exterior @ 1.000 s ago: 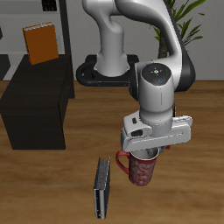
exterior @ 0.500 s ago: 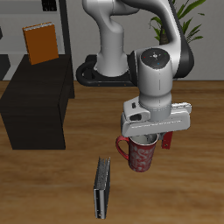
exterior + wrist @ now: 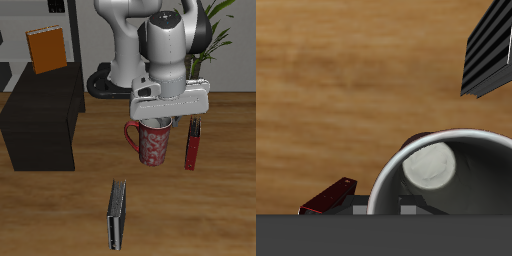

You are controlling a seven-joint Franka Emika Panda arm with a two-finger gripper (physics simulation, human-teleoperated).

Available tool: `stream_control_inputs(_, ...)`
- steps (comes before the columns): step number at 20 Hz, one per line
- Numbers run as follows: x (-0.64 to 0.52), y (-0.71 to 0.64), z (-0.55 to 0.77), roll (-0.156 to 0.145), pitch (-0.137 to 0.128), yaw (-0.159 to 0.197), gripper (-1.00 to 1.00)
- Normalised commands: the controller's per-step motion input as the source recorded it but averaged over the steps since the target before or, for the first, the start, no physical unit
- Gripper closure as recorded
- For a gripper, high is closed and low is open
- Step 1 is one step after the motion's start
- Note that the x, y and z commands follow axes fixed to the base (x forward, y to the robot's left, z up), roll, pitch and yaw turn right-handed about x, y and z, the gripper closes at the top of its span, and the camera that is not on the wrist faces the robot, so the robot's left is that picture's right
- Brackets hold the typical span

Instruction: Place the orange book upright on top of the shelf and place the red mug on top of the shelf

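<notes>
Above the table, the gripper (image 3: 163,121) is clamped on the red mug (image 3: 153,142); carry it level toward the shelf (image 3: 45,110), clearing the orange book (image 3: 44,49).

The arm (image 3: 160,40) is glossy pale grey with rounded joints, on a black base (image 3: 110,82).

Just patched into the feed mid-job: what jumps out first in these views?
The red mug hangs in the air under the tool, clear of the table, with its pale inside showing at the lower right of the wrist view. Behind, the orange book stands upright on the black shelf. A slim red book stands beside the mug, and a grey book stands near the table's front edge.
</notes>
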Motion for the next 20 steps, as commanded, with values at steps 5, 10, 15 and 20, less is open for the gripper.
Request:
stream_control_inputs(5,-0.36,-0.32,0.46,-0.019,-0.055,-0.002,1.0)
stream_control_inputs(10,-0.28,-0.33,0.4,-0.031,-0.047,-0.012,1.0)
stream_control_inputs(15,-0.24,-0.28,0.34,-0.027,-0.053,-0.002,1.0)
stream_control_inputs(20,-0.19,-0.36,0.37,-0.038,-0.045,-0.017,1.0)
